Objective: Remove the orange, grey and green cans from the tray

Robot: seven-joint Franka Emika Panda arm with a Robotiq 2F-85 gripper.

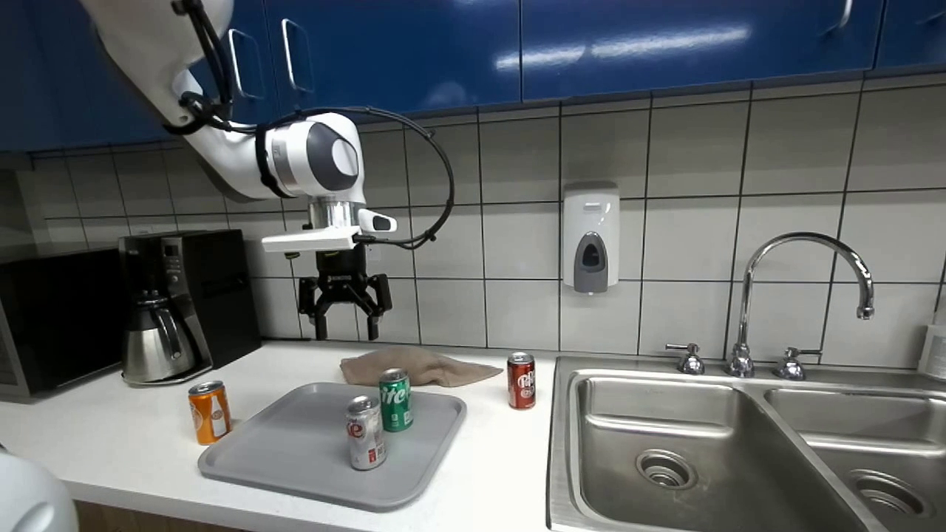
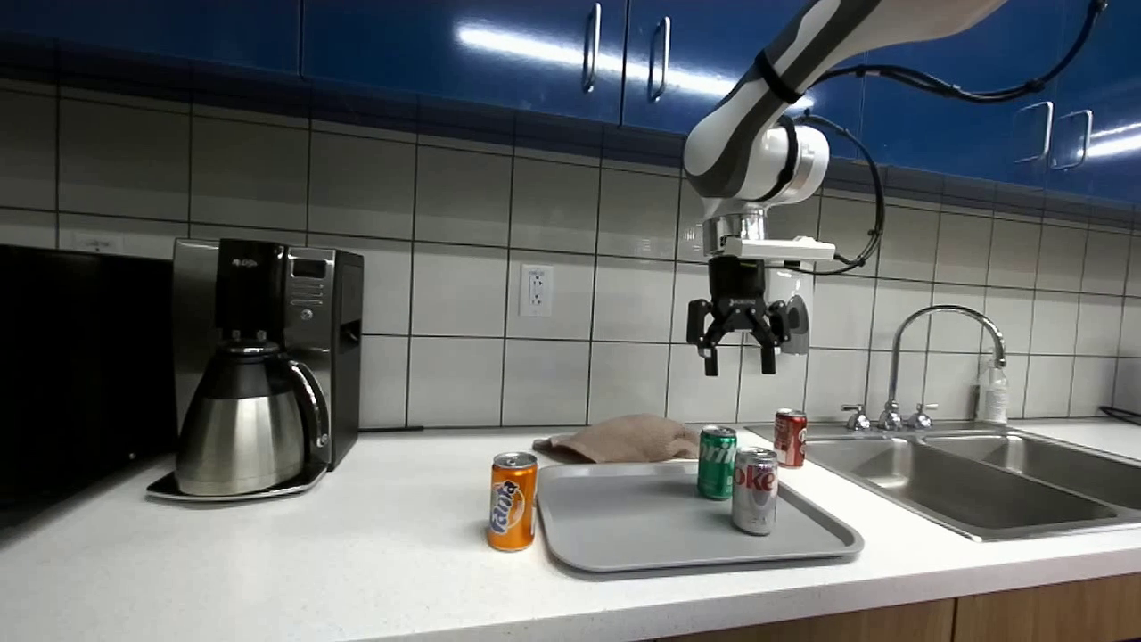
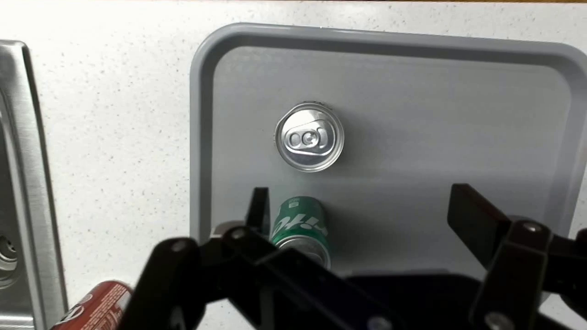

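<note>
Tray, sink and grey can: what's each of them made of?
Tray: probably moulded plastic, perhaps fibreglass; matte grey with a faint sheen and smoothly rounded corners.
Sink: metal, likely stainless steel, given its brushed, streaky shine.
Grey can: metal, probably aluminium, as its glossy lid and pull tab suggest.

A white counter (image 2: 392, 557) is backed by a pale tiled wall (image 2: 459, 290). Above the counter, glossy blue cupboards (image 2: 401, 67) are mounted, streaked by reflected light (image 2: 526, 43). A steel double sink (image 1: 709, 462) is set into the counter; beneath the counter, wooden panels (image 2: 1052, 602) are shown.
</note>
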